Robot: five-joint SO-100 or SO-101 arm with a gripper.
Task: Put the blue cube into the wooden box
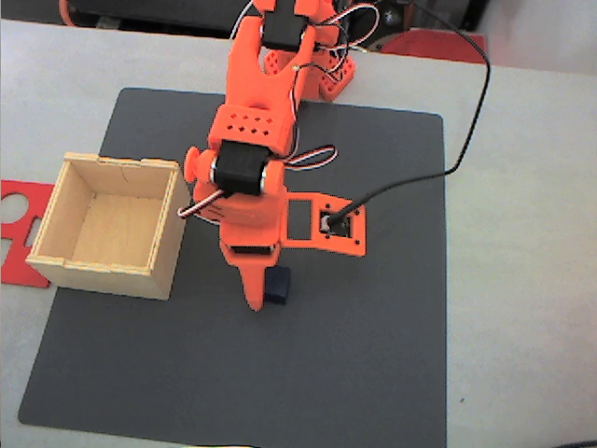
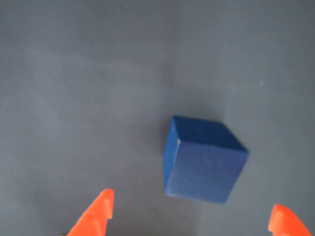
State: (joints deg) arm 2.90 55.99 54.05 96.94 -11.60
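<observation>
At lower centre of the fixed view, the gripper (image 1: 264,301) hung spread above the blue cube (image 1: 277,285). Its fingertips (image 2: 98,211) flanked the cube for a grasp, the wooden box (image 1: 56,210) waiting at left

Orange arm (image 1: 256,140) reaches from top edge down over dark grey mat (image 1: 373,355). Gripper (image 1: 261,294) points down, tip a little above mat, just beside blue cube (image 1: 278,285); jaw spacing not discernible. Cube sits on mat, right of gripper tip. Wooden box (image 1: 56,219) stands upright at mat's left edge, open top, well apart from cube. Red flat piece (image 1: 14,233) lies partly under box. Black cable (image 1: 466,140) runs to wrist camera mount.
</observation>
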